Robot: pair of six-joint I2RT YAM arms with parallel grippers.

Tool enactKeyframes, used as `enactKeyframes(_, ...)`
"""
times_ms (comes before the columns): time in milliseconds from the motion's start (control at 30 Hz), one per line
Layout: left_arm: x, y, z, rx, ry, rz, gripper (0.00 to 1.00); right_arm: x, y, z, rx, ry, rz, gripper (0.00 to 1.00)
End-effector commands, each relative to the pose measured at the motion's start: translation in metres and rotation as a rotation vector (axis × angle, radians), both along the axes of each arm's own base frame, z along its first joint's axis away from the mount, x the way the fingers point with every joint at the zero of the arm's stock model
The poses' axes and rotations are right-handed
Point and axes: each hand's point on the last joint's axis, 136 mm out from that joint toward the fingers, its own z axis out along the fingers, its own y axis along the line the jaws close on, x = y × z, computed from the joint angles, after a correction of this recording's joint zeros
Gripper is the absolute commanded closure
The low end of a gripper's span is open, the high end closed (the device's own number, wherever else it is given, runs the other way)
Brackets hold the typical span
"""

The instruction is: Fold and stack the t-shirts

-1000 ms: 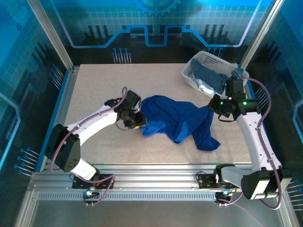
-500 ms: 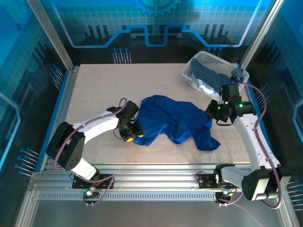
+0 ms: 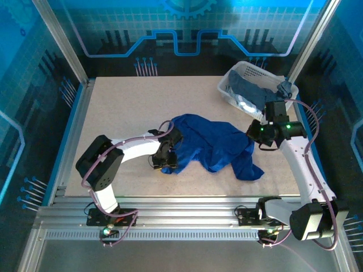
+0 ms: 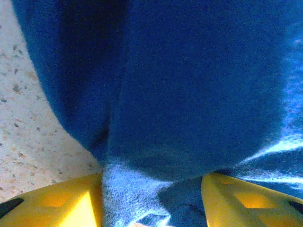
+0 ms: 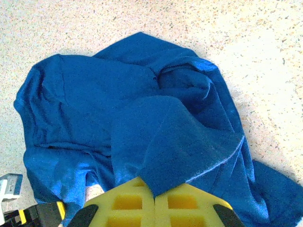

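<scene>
Seen from above, the left gripper (image 3: 165, 162) sits low at the left edge of the crumpled royal blue cloth t-shirt (image 3: 210, 141), which lies right of the middle of the speckled beige worktop (image 3: 125, 107). Its wrist view adds the detail: yellow fingers (image 4: 61, 203) stand parted, with a ridge of cloth between them. At the shirt's right end, the right gripper (image 3: 253, 134) has its jaws pressed together on a fold, plain from its wrist. In the far right corner, a white plastic lattice basket (image 3: 227, 90) holds duller grey-blue shirts (image 3: 255, 93).
</scene>
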Motion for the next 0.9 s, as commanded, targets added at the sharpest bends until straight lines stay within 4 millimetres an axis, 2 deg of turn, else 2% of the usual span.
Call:
enactKeyframes(0,-0.003,0.018,-0.014,0.141,0.001,-0.051,0.48,-0.002,0.005,0.003,0.02,-0.012,0.006,1.0)
enactKeyframes(67,-0.005,0.01,-0.017,0.139,0.001,-0.076,0.59,-0.002,0.004,0.002,0.018,-0.012,0.005,1.0)
enactKeyframes(167,-0.002,0.005,-0.016,0.131,-0.025,-0.066,0.84,-0.002,0.003,0.001,0.021,-0.01,0.002,1.0)
enactKeyframes(233,0.007,0.002,0.002,0.102,-0.095,-0.042,1.0,-0.002,0.002,0.002,0.02,-0.012,0.001,1.0)
enactKeyframes(267,0.013,0.001,0.013,0.089,-0.13,-0.032,1.0,-0.001,0.003,0.003,0.019,-0.016,0.003,1.0)
enactKeyframes(367,0.041,0.001,0.067,0.021,-0.264,0.034,1.0,0.005,0.006,0.013,0.034,-0.043,0.021,1.0)
enactKeyframes(467,0.081,0.012,0.136,-0.124,-0.426,0.166,1.0,0.023,0.017,0.034,0.081,-0.123,0.059,1.0)
enactKeyframes(567,0.118,0.039,0.21,-0.264,-0.596,0.312,1.0,0.047,0.031,0.074,0.135,-0.255,0.107,1.0)
enactKeyframes(633,0.135,0.061,0.264,-0.342,-0.738,0.383,1.0,0.063,0.043,0.114,0.172,-0.376,0.155,1.0)
enactKeyframes(700,0.142,0.081,0.313,-0.406,-0.862,0.43,1.0,0.073,0.052,0.152,0.194,-0.473,0.193,1.0)
enactKeyframes(767,0.14,0.096,0.364,-0.447,-1.004,0.438,1.0,0.076,0.059,0.189,0.213,-0.564,0.226,1.0)
enactKeyframes(867,0.118,0.116,0.435,-0.49,-1.216,0.434,1.0,0.065,0.067,0.235,0.234,-0.673,0.259,1.0)
